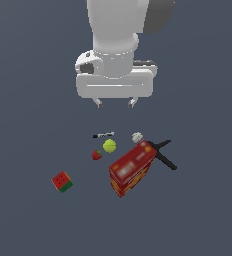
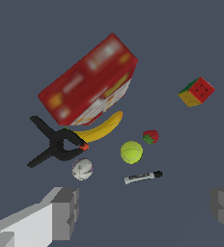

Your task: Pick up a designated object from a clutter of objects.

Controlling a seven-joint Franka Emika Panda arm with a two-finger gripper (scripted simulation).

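Observation:
The designated object, a tiny red strawberry (image 1: 97, 155) (image 2: 150, 136) with a green top, lies on the floor just beside the yellow-green ball (image 1: 109, 146) (image 2: 132, 152). Around them the clutter holds a small black-white stick (image 1: 103, 135) (image 2: 143, 177), a whitish ball (image 1: 137, 137) (image 2: 82, 169), a black crossed tool (image 1: 163, 152) (image 2: 56, 144), a big red box (image 1: 131, 167) (image 2: 87, 82) and a red-green cube (image 1: 62, 182) (image 2: 196, 91). My gripper (image 1: 115, 104) hangs open well above the clutter, holding nothing; its fingers (image 2: 65, 212) frame the wrist view.
A yellow banana (image 2: 102, 129) lies against the red box in the wrist view; the box hides it in the exterior view. Dark grey floor (image 1: 198, 220) surrounds the cluster on all sides.

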